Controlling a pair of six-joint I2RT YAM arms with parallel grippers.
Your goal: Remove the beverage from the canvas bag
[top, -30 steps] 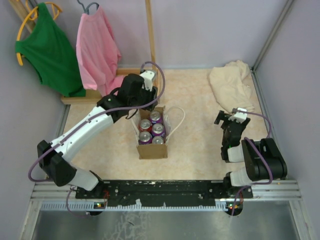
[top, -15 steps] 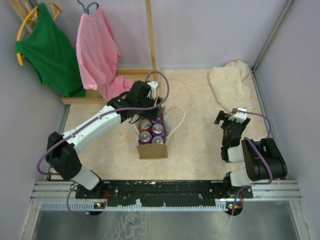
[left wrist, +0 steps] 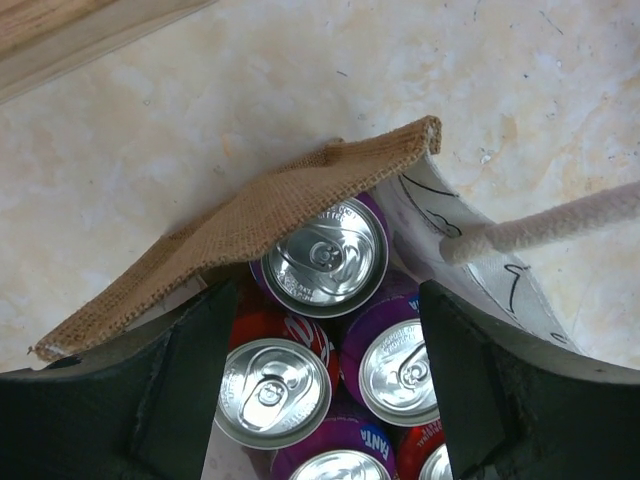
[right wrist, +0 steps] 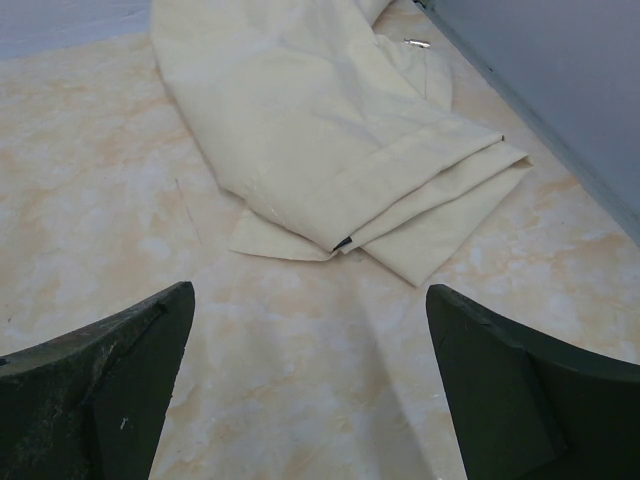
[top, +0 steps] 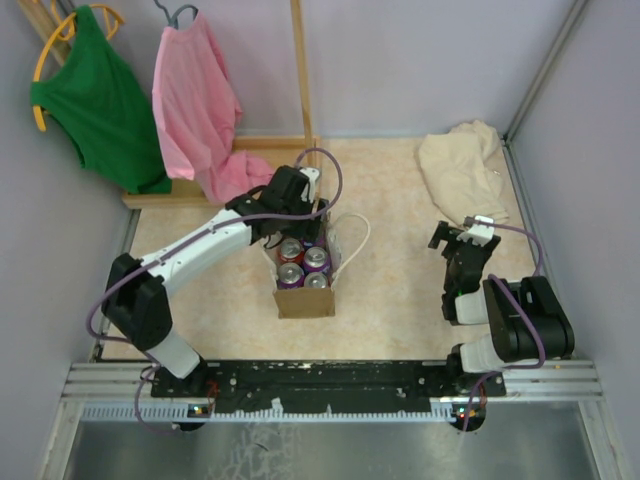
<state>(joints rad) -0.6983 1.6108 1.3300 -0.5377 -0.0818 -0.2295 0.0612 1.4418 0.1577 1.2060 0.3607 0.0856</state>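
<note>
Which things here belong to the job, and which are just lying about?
Job: canvas bag, drink cans inside it.
Lying about: cream cloth, green shirt, pink shirt, wooden rack.

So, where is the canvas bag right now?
Top view: the canvas bag stands left of centre on the table, the left gripper over its far end.

Brown canvas bag upright, top open; red and purple cans upright inside
</note>
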